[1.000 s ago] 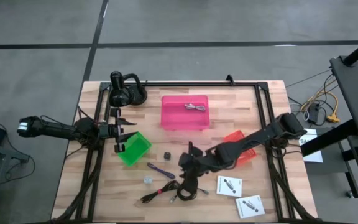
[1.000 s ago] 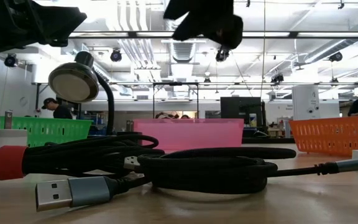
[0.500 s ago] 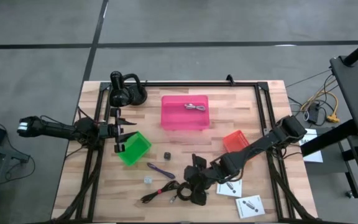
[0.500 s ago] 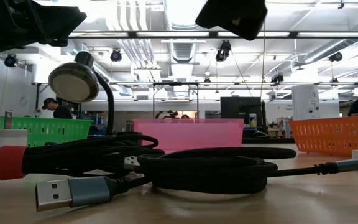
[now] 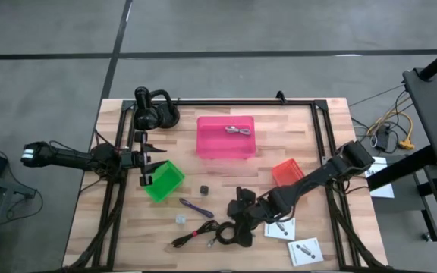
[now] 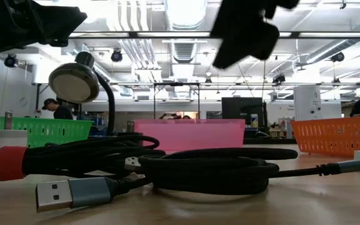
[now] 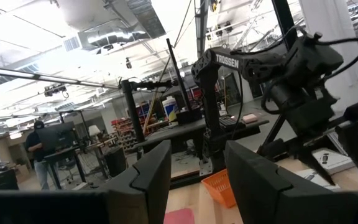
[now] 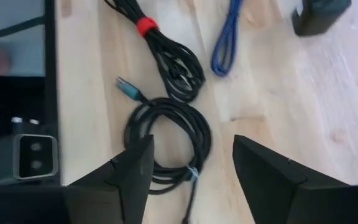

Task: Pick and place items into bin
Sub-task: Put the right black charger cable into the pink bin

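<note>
The black coiled cable (image 5: 222, 235) lies partly hidden under the right gripper (image 5: 237, 227).

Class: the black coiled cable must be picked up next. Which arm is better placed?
Right. The right gripper hangs open directly over the black coiled cable; the left gripper waits far off by the green bin.

Bare wood beside pink bin (image 5: 225, 136) (left)

1 short cable (image 5: 238, 130) lies in the middle bin (image 5: 225, 137).
</note>
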Controlling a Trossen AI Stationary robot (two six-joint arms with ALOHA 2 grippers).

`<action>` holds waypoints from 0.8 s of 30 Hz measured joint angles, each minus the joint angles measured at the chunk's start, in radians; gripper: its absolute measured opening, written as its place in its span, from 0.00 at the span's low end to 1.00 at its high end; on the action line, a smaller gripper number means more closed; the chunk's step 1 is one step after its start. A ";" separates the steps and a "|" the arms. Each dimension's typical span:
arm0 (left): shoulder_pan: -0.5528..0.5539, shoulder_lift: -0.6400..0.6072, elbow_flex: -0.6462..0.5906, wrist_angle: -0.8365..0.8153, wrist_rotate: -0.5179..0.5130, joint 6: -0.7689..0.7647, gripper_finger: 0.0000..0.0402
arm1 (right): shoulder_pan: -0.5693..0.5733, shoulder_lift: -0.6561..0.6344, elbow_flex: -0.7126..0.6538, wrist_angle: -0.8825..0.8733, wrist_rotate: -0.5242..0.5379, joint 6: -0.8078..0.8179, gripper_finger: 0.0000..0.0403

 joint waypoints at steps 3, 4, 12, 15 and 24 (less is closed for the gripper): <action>0.000 0.000 0.000 0.000 0.000 0.000 0.34 | 0.000 0.000 -0.032 0.040 0.000 -0.001 0.51; 0.000 0.000 0.000 0.000 0.000 0.000 0.34 | 0.000 0.000 -0.046 0.071 0.000 -0.009 0.51; 0.000 0.000 0.000 0.000 0.000 0.000 0.34 | -0.002 0.091 -0.054 0.179 0.034 -0.080 0.51; 0.000 0.000 0.000 -0.002 0.000 0.000 0.34 | -0.005 0.142 -0.011 0.154 0.028 -0.099 0.51; 0.000 0.000 0.000 -0.002 0.000 0.000 0.34 | -0.007 0.166 0.067 0.074 0.026 -0.109 0.51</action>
